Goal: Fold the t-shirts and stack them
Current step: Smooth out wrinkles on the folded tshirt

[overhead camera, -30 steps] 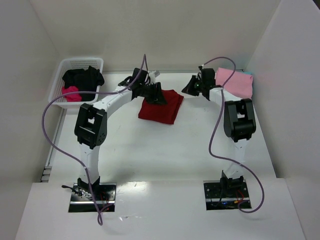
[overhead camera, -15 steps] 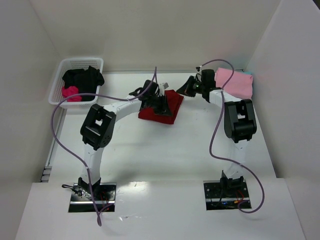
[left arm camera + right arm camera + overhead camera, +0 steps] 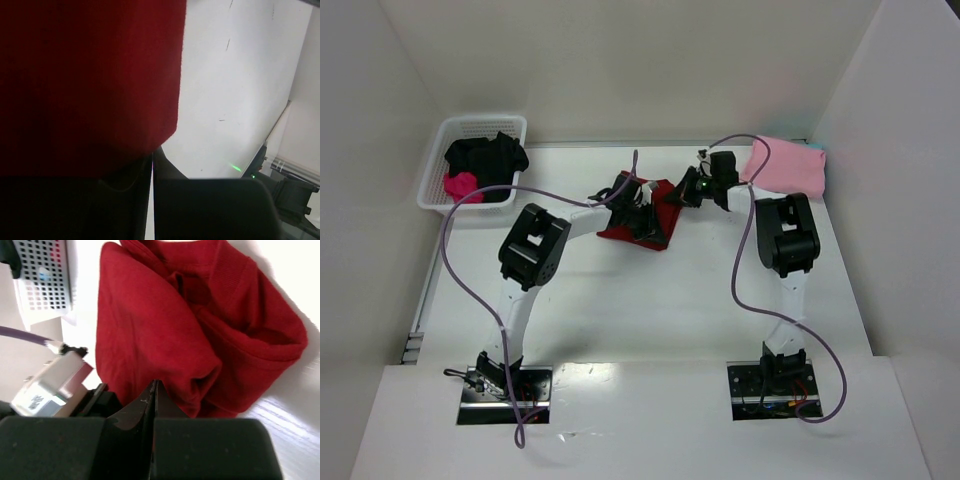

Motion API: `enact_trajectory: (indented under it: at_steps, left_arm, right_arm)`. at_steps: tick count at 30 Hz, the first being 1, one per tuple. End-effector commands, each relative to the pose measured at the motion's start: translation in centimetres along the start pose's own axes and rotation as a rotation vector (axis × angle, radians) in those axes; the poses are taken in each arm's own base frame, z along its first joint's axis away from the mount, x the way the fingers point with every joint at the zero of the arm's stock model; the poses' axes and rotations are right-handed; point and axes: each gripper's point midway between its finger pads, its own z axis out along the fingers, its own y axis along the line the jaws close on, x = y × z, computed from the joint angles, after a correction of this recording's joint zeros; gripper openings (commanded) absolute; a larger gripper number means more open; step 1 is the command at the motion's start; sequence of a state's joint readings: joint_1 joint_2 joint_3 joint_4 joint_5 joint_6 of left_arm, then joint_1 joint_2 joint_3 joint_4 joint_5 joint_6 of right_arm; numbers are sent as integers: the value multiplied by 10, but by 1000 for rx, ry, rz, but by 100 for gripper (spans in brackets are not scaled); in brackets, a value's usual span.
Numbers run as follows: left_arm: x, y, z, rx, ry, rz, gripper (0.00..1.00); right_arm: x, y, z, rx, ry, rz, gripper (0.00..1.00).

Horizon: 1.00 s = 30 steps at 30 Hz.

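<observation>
The left end effector (image 3: 645, 218) and right end effector (image 3: 688, 190) have converged onto the dark red t-shirt (image 3: 663, 205)

Our left arm (image 3: 534, 250) reaches forward and bends rightward at the elbow, its left gripper (image 3: 644, 222) low, jaws pressed together. Our right arm (image 3: 782, 236) leans forward and left, its right gripper (image 3: 687, 190) near the other, jaws likewise closed

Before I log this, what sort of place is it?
Likely a lab test cell: plain white walls box in a white table, two arms are bolted at its near edge, and a dark red t-shirt and a basket of others are laid out.
</observation>
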State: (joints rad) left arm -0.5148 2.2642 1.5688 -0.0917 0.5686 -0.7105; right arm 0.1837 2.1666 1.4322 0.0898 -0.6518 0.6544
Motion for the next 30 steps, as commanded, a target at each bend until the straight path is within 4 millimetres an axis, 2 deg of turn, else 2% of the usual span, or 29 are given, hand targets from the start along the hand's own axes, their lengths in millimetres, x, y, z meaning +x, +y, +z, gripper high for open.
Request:
enact_trajectory:
  at_steps: [1,3,4,5,8,10,11,13,15,16,18,19,20,21,22,23,25,26,27,28,29,30]
  left_arm:
    - [-3,3,10,13,-9,-6,8]
    - [0,7,11,-1,-6,-13,8]
    - [4,11,11,-7,2,-20,8]
    - [4,11,11,-7,2,-20,8]
    - [5,15,12,-16,-3,-30,8]
    - [8,17,13,-21,3,-35,8]
    - [11,22,13,-33,4,-41,8]
    - [9,21,14,-29,-2,-36,8]
    - [7,17,11,-24,-8,-31,8]
    - [7,17,11,-24,-8,-22,8]
    - [6,13,7,-24,-9,-21,8]
    - [5,9,5,-11,-8,-7,8]
    - [5,6,2,-10,-8,-7,8]
    - [-2,-8,-7,10,-21,9,8]
    - [-3,-13,-12,14,-26,24,10]
    - [-12,-24,-19,27,-44,54,10]
    - [-14,-50,-39,73,-39,85,12]
    - [-20,-57,-49,95,-52,93,12]
    - [-25,-69,-68,116,-75,104,14]
    - [-25,-80,-78,130,-80,114,17]
    - [-33,-81,-93,134,-102,124,19]
    - [-36,-92,-114,139,-128,159,23]
  right_arm:
    - [-7,5,6,-21,-7,-62,0]
    - [-4,-8,11,14,-5,-67,0]
    - [-4,-8,11,14,-5,-67,0]
    - [-2,-19,14,48,-4,-62,0]
    - [-4,-20,16,49,-2,-61,0]
    - [-2,-30,22,64,2,-52,0]
    - [-10,-32,20,72,-17,-52,0]
    - [-13,-32,20,79,-23,-52,0]
    - [-16,-42,16,113,-32,-54,0]
    - [-24,-41,11,123,-51,-64,0]
    - [-25,-41,8,142,-42,-86,0]
    - [-37,-33,1,135,-63,-104,0]
    - [-38,-30,-2,136,-62,-112,0]
    - [-43,-23,-5,130,-71,-120,0]
    - [-46,-16,-10,126,-77,-125,0]
    - [-58,3,-22,112,-114,-164,0]
    - [-68,17,-36,128,-154,-179,0]
    - [-84,30,-52,137,-206,-207,0]
    - [-88,39,-58,129,-221,-229,0]
    - [-92,50,-65,119,-236,-241,0]
    - [-95,57,-71,110,-249,-251,0]
    - [-100,73,-82,93,-275,-270,0]
